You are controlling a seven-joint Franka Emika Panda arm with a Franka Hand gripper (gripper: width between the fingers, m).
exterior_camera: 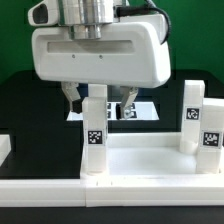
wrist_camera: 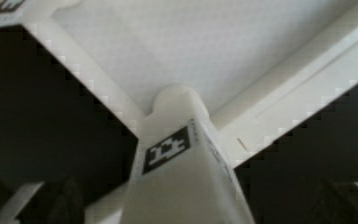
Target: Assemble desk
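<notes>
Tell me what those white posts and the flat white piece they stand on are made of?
The legs look like matte white plastic: smooth, uniform, softly rounded edges, with printed black-and-white tags. The tabletop looks the same, a plain moulded white surface with a raised rim, though painted wood cannot be excluded.

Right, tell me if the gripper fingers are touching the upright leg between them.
Apart. In the exterior view the fingers stand spread either side of the leg, with a gap showing between the right finger and the leg; the gripper is open.

White boxy hand (exterior_camera: 99,103), rounded corners, grey fingers (exterior_camera: 70,98), grey ribbed wrist above
</notes>
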